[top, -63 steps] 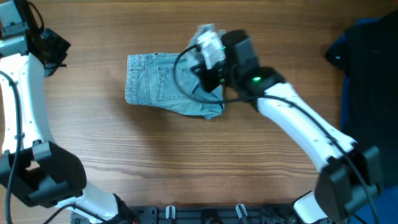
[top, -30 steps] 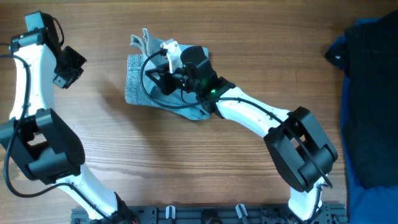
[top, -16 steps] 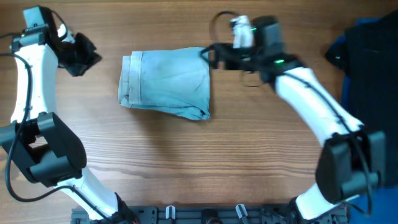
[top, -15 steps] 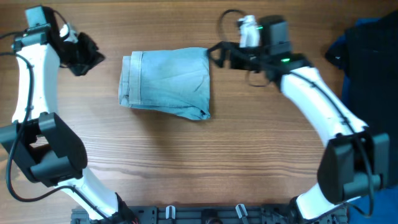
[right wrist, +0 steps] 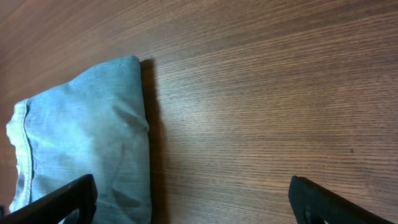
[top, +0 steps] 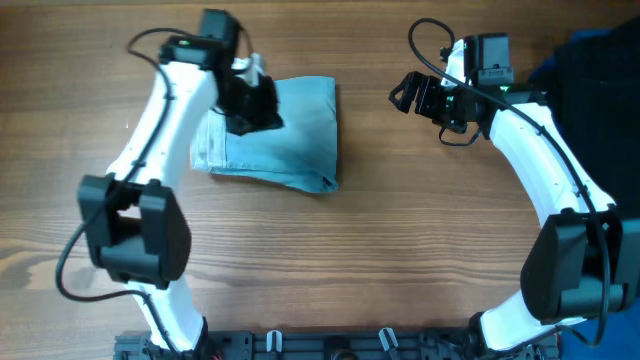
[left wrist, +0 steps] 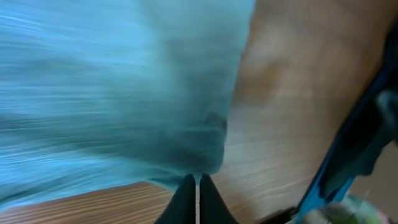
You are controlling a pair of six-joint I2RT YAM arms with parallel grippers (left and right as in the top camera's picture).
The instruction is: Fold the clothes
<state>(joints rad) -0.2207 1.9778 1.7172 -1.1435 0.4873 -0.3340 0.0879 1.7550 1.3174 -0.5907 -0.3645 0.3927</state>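
A: Item one, the jeans (top: 295, 140): where are they logged?
B: Folded into a pale blue block, laid flat on the wooden table (top: 420, 260), upper centre-left of the overhead frame.
A: Left gripper (top: 252, 100)?
B: Recorded over the block's upper left part, fingers (left wrist: 186, 199) pressed together. Whether cloth is nipped cannot be told, as the wrist view is blurred.
A: Right gripper (top: 408, 92)?
B: Listed right of the jeans and apart from them, fingers spread wide, nothing held. A dark garment (top: 600, 130) is noted at the right edge.
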